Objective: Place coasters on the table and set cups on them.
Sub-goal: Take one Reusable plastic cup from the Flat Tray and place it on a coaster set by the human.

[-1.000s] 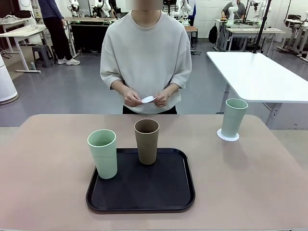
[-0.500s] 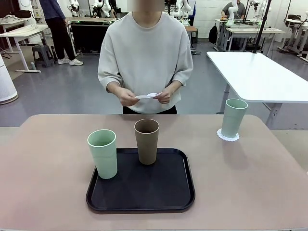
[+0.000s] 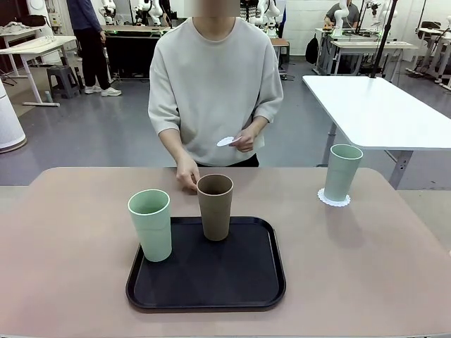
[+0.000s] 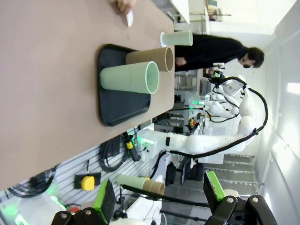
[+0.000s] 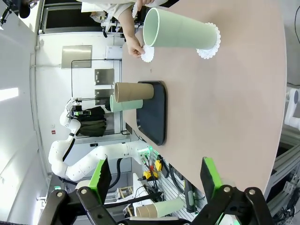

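A mint cup (image 3: 343, 171) stands on a coaster (image 3: 333, 198) at the table's (image 3: 70, 246) far right. A brown cup (image 3: 215, 206) and a second mint cup (image 3: 151, 224) stand on the black tray (image 3: 206, 266). The person's hand (image 3: 187, 179) is down on the table just behind the brown cup, pressing a coaster (image 5: 147, 54) flat. Their other hand holds another coaster (image 3: 227, 141) at waist height. My left gripper (image 4: 159, 194) and right gripper (image 5: 154, 176) are both open, holding nothing and well back from the cups.
A white table (image 3: 373, 109) stands beyond the far right corner. Bare tabletop lies left of the tray and between the tray and the right cup.
The person's hand dropped from waist height to the table behind the brown cup, carrying a coaster down. The other hand kept a coaster. Cups and tray have not moved.
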Available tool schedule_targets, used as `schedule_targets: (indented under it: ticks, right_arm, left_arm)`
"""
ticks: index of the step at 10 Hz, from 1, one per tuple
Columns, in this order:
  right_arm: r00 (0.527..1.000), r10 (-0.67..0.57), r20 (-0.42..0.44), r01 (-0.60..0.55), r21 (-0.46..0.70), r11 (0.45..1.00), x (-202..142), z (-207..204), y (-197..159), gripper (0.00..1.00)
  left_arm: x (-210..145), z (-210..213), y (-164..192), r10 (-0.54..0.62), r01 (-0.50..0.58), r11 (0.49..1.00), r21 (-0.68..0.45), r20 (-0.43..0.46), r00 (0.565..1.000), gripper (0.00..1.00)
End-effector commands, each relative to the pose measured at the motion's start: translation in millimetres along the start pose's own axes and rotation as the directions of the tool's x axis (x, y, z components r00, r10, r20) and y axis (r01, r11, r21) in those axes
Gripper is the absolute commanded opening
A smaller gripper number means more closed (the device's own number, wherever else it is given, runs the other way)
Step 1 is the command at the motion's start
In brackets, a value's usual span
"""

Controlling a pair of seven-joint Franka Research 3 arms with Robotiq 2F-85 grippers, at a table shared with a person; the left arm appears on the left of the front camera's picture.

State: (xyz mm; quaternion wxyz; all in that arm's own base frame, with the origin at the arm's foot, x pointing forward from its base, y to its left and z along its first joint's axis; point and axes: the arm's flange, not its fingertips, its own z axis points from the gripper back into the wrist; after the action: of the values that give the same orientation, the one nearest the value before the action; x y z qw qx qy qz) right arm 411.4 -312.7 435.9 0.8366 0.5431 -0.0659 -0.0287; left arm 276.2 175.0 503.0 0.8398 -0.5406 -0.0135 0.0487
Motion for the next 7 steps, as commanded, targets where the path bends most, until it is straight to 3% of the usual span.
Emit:
schedule_targets:
  ticks: [1, 7]
  right_arm:
    - [1.0, -0.007, 0.007, 0.007, -0.01, 1.0, 1.1, -0.1, -1.0, 1.0]
    - [1.0, -0.007, 0.007, 0.007, -0.01, 1.0, 1.1, -0.1, -1.0, 1.0]
  left_arm:
    - [-1.3, 0.5, -1.8, -0.003, 0.003, 1.0, -0.012, 0.005, 1.0, 1.0]
    - [-1.3, 0.5, -1.8, -0.003, 0.003, 1.0, -0.012, 0.005, 1.0, 1.0]
